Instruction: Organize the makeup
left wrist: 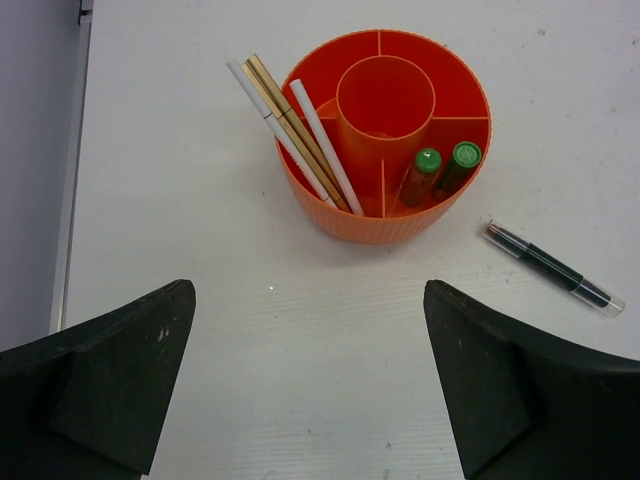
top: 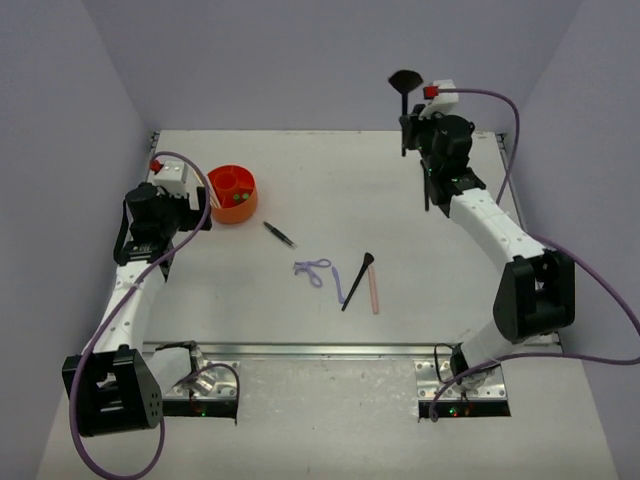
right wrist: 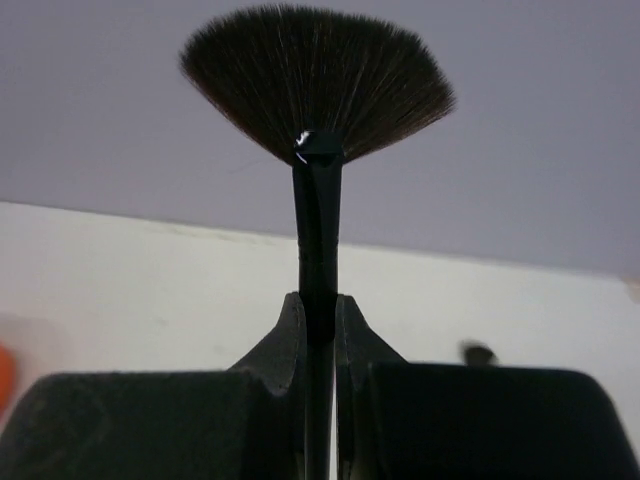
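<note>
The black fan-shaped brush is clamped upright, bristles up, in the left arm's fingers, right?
No, only the arm is wrong. The black fan-shaped brush is clamped upright, bristles up, in the right arm's fingers, as the right wrist view shows. The left arm's fingers stand open, holding nothing.

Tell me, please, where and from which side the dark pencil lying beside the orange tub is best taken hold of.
Probably at mid-length, from straight above. The dark pencil lies flat on the table, apart from the orange tub, with bare surface either side, so the jaws can straddle its slim body. Turn them square to its slanted length. The open left gripper is nearest.
</note>
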You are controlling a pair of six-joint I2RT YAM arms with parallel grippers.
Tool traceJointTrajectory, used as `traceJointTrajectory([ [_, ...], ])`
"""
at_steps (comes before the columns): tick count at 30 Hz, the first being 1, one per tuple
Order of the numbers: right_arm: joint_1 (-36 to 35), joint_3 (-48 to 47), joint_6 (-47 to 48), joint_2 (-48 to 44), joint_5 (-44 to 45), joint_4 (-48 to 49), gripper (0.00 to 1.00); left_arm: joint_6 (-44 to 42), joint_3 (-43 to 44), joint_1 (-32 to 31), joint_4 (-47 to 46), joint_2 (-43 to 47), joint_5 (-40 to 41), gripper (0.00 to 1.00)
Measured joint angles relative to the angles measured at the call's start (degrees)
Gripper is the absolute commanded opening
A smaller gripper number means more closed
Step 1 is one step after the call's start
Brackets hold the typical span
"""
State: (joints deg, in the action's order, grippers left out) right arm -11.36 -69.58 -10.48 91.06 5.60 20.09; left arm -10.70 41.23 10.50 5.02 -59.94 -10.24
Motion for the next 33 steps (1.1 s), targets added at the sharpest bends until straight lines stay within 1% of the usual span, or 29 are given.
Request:
traceJointTrajectory([
  [4,-8.86,0.57,-0.19,0.03,-12.06,15.07,0.0,0.0,0.0,0.1,-0.03,0.7,0.73,0.96],
  [7,-14.2,-5.63,-1.32,6.92,-19.84,23.56,0.0,-0.01,0.0,0.13,-0.07,1.03,1.61,0.96],
  [8,-16.22,-9.63,-1.71,10.63,-21.73,25.3,0.0,-0.09,0.0,0.23,-0.14,1.07,2.38,0.96],
  [12,-23.81,-31.83,-3.07,30.42,-26.76,31.5,0.0,-0.67,0.0,1.81,-0.6,1.11,6.67,0.96],
  [15,-27.75,-51.51,-2.8,47.63,-27.29,32.83,0.0,-0.56,0.0,4.97,-0.92,0.83,7.71,0.96],
  [17,-29.54,-60.02,-2.24,56.47,-26.82,32.41,0.0,-0.34,0.0,7.06,-0.92,0.62,7.7,0.96],
  [19,-30.73,-63.17,-1.92,62.56,-26.28,32.01,0.0,-0.08,0.0,8.35,-0.94,0.46,7.71,0.96],
  [23,-31.49,-61.4,-0.87,67.47,-25.15,31.15,0.0,0.26,0.0,9.03,-0.94,0.35,6.83,0.96],
  [33,-31.73,-61.22,0.14,68.9,-23.8,32.18,0.0,0.31,0.0,9.05,-0.96,0.35,4.76,0.96],
])
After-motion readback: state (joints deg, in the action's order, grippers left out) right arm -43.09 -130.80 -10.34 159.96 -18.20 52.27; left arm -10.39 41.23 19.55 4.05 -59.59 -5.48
